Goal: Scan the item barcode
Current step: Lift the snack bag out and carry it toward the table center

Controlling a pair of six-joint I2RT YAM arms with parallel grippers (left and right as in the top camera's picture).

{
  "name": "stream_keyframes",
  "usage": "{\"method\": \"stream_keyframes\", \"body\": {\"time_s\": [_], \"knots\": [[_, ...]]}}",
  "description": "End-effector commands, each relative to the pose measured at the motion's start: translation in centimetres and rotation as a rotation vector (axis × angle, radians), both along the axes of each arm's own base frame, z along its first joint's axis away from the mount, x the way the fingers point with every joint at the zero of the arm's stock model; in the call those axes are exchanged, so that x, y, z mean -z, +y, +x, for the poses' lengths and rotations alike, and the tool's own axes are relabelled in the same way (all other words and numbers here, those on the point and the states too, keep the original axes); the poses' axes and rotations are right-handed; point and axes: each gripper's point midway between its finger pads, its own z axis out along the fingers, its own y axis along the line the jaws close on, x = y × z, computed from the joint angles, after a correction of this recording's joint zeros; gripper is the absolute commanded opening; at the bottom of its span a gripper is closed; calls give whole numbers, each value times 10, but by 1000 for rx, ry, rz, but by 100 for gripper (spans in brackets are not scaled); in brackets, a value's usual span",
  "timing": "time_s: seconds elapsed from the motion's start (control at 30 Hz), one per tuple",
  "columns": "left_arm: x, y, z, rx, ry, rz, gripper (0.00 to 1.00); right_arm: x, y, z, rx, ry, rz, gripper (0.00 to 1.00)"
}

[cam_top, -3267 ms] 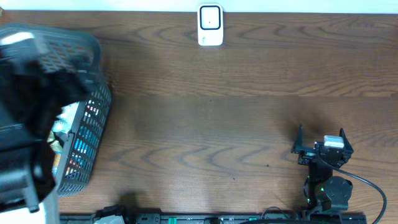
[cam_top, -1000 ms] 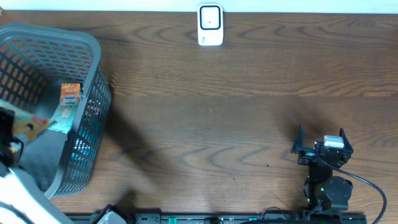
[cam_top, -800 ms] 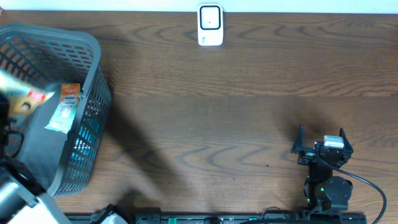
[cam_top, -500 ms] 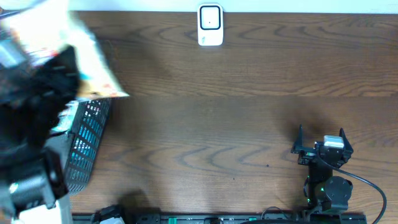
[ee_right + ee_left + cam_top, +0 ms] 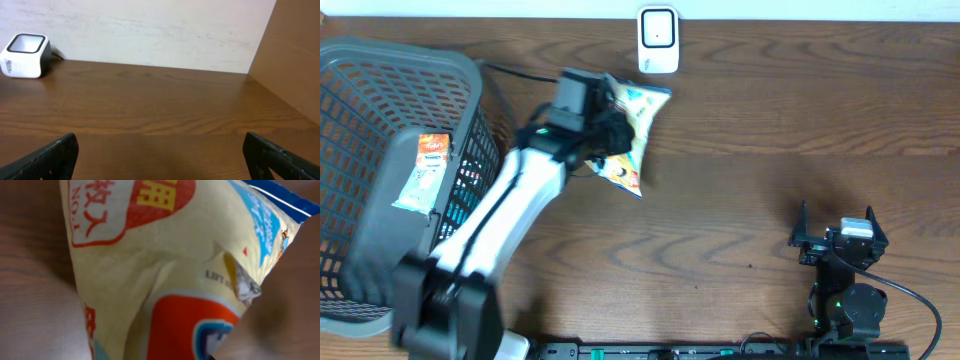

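1. Holding the snack bag (image 5: 640, 120) clenched in the left gripper (image 5: 608, 140), just left of the scanner (image 5: 658, 40) and nearer the robot, the arm should turn its barcode side, unseen here, squarely to the scanner window.
2. Against the frame half a second back, the bag is clear of the basket (image 5: 380, 60) far left of the scanner; the right gripper (image 5: 836, 218) stays released.

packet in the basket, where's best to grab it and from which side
Pinch the packet by its orange top end, coming straight down through the basket's open top: it lies flat on the basket's floor, and the mesh wall blocks sideways approaches.
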Motion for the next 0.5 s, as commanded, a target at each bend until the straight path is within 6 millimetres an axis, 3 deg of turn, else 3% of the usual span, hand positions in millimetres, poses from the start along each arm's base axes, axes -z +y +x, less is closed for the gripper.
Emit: {"method": "stream_keyframes", "body": {"time_s": [0.0,0.03,0.07,0.1,0.2,0.23,0.3,0.37,0.4,0.43,0.47], "knots": [[30,1,11,-42,28,51,26,0,1,0,-6,-1,-6,99],[35,-1,12,-56,47,47,49,0,1,0,-6,-1,-6,99],[37,-1,12,-60,51,44,79,0,1,0,-6,-1,-6,99],[35,-2,13,-60,45,42,99,0,1,0,-6,-1,-6,99],[7,-1,20,-64,4,27,98,0,1,0,-6,-1,-6,99],[-19,-2,24,-64,-43,9,98,0,1,0,-6,-1,-6,99],[-45,-3,26,-58,-103,-9,99,0,1,0,-7,-1,-7,99],[-63,-3,24,-58,-141,-24,68,1,1,0,-6,0,-6,99],[-68,-2,22,-59,-148,-26,44,0,1,0,-6,-1,-6,99],[-69,-2,20,-58,-144,-25,28,0,1,0,-6,-1,-7,99],[-67,-1,18,-57,-133,-21,19,0,1,0,-6,-1,-6,99]]}}
